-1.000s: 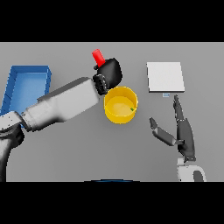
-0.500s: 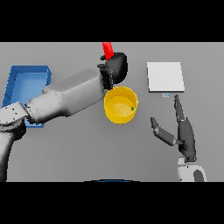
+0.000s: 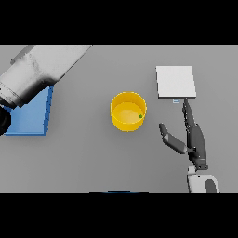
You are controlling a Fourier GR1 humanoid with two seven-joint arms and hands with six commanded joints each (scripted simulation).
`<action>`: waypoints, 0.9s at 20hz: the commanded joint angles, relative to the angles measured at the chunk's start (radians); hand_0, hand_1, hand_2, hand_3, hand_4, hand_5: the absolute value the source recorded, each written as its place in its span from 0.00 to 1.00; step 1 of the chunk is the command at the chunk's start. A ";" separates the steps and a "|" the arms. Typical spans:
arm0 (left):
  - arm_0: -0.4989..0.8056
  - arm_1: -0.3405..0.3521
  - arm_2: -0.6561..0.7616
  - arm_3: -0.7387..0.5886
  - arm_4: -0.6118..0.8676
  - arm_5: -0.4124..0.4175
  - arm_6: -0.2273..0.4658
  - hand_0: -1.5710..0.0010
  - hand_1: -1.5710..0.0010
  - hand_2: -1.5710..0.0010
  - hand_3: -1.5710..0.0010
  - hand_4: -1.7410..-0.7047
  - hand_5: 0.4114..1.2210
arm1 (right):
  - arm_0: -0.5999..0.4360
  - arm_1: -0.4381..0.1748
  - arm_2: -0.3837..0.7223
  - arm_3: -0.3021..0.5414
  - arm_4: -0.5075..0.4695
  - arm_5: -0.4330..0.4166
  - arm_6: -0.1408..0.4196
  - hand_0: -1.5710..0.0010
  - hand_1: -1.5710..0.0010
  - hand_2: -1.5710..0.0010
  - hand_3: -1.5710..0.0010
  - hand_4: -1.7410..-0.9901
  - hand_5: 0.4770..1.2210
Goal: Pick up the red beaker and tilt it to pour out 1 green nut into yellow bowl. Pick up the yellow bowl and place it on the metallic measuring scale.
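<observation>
The yellow bowl stands upright at the middle of the table, with one small green nut inside it near its right wall. To its upper right lies the flat metallic scale. My right hand rests open to the right of the bowl and just below the scale, fingers straight and thumb spread toward the bowl, touching nothing. Only the forearm of my left arm shows, slanting across the upper left and leaving at the top edge. Its hand and the red beaker are out of view.
A blue tray lies at the left edge, partly covered by my left forearm.
My left arm has swung up and to the left, carrying its hand and the red beaker out of the picture. A green nut still lies in the bowl. The right hand has not moved.
</observation>
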 commanded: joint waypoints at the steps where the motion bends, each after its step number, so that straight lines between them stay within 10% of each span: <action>1: -0.007 0.011 0.046 0.039 0.044 0.005 0.010 0.00 0.00 0.02 0.11 0.02 1.00 | -0.011 0.004 0.002 0.010 0.002 -0.001 0.011 1.00 1.00 1.00 1.00 0.73 0.16; 4: 0.024 0.059 0.215 0.139 0.216 0.035 0.147 0.00 0.00 0.01 0.13 0.01 1.00 | -0.017 -0.017 -0.013 0.010 -0.014 0.011 0.001 1.00 1.00 1.00 1.00 0.71 0.16; 9: 0.158 0.182 0.424 0.164 0.488 0.172 0.177 0.00 0.00 0.00 0.10 0.00 1.00 | -0.018 -0.011 -0.007 0.033 -0.015 0.014 -0.038 1.00 1.00 1.00 1.00 0.69 0.15; 18: 0.646 0.384 0.600 -0.251 0.845 0.496 0.473 0.00 0.00 0.00 0.07 0.00 1.00 | -0.024 -0.045 0.001 0.052 0.012 0.027 -0.040 1.00 1.00 1.00 1.00 0.71 0.21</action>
